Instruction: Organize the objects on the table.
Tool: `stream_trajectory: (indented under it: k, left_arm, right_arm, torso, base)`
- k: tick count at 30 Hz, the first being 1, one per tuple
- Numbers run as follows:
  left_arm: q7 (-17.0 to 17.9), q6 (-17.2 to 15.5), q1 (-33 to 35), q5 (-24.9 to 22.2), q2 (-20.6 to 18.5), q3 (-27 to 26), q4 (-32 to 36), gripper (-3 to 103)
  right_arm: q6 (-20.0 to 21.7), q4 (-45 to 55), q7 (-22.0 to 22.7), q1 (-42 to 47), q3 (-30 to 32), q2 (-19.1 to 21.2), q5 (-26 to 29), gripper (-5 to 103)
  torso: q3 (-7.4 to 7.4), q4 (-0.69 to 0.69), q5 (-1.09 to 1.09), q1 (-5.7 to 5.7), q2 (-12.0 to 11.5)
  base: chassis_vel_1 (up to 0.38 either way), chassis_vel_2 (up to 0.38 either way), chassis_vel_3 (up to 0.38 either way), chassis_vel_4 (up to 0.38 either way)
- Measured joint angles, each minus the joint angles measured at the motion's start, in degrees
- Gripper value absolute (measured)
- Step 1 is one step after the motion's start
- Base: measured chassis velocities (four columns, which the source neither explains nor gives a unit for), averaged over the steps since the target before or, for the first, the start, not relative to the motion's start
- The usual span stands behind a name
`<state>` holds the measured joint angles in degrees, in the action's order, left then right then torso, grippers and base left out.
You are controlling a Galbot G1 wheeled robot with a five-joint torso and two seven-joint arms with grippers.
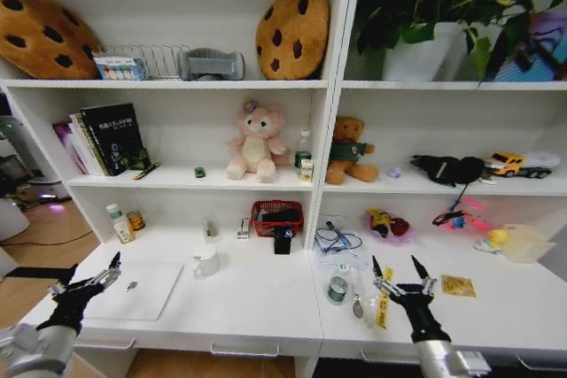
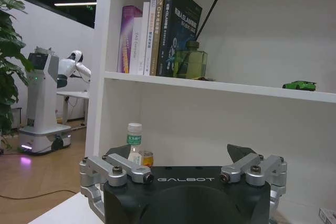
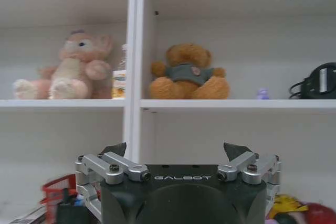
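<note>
On the white table (image 1: 266, 307) a silver laptop (image 1: 135, 290) lies shut at the left, with a white mug (image 1: 205, 261) just right of it. A small black object (image 1: 283, 240) stands in front of a red basket (image 1: 276, 217). A yellow strip (image 1: 384, 308), pens (image 1: 357, 297) and a small green roll (image 1: 337, 289) lie right of centre. A tiny green toy car (image 2: 299, 85) sits on the middle shelf. My left gripper (image 1: 86, 276) hovers open and empty over the laptop's left edge. My right gripper (image 1: 396, 266) moves open and empty high above the table.
Shelves rise behind the table with books (image 1: 108, 137), plush bears (image 1: 256, 142), cookie cushions (image 1: 292, 31) and a potted plant (image 1: 425, 50). Bottles (image 1: 118, 224) stand at the back left. A clear tray (image 1: 337, 241), toys (image 1: 388, 224) and a yellow packet (image 1: 458, 285) lie on the right half.
</note>
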<state>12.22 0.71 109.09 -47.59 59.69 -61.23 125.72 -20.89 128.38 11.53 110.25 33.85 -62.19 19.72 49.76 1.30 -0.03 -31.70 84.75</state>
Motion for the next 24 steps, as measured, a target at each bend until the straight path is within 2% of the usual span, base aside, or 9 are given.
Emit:
stream_trajectory:
  k: [6,11,15,21,22,23,24]
  left_arm:
    - [0.01,0.0,0.0,0.0,0.0,-0.01,-0.01,100]
    - [0.01,0.0,0.0,0.0,0.0,-0.01,-0.01,100]
    - [0.01,0.0,0.0,0.0,0.0,-0.01,-0.01,100]
    - [0.0,0.0,0.0,0.0,0.0,-0.01,0.0,100]
    - [0.0,0.0,0.0,0.0,0.0,-0.01,-0.01,100]
    - [0.0,0.0,0.0,0.0,0.0,-0.01,-0.01,100]
    - [0.01,0.0,0.0,0.0,0.0,-0.01,-0.01,100]
  right_arm:
    - [3.87,-0.08,1.29,-1.61,-4.98,0.18,-3.47,100]
    - [5.9,-1.71,2.82,-4.14,-6.2,1.06,-3.97,100]
    - [8.09,-4.51,4.13,-7.86,-6.79,2.71,-1.4,100]
    - [9.17,-6.76,3.54,-10.58,-7.64,3.89,2.22,100]
    - [9.28,-7.14,3.39,-10.97,-7.86,3.97,2.54,95]
    - [9.28,-7.14,3.39,-10.97,-7.86,3.97,2.54,95]
    - [9.3,-8.04,3.23,-11.8,-8.42,4.02,2.82,85]
  torso:
    - [0.0,0.01,-0.01,-0.01,0.0]
    - [0.01,0.0,0.04,-0.01,0.0]
    - [0.01,0.0,0.04,-0.01,0.0]
    - [0.01,0.0,0.02,-0.01,-0.01]
    - [0.01,0.0,0.02,-0.01,0.0]
    - [0.01,0.0,0.02,-0.01,0.0]
    - [0.01,0.0,0.03,-0.01,0.0]
  base:
    - [0.062,0.037,-0.071,-0.048]
    - [0.01,0.009,-0.008,-0.009]
    - [0.0,0.0,0.0,0.0]
    - [0.0,0.0,0.0,0.0]
    - [0.0,0.0,0.0,0.0]
    - [0.0,0.0,0.0,0.0]
    - [0.0,0.0,0.0,0.0]
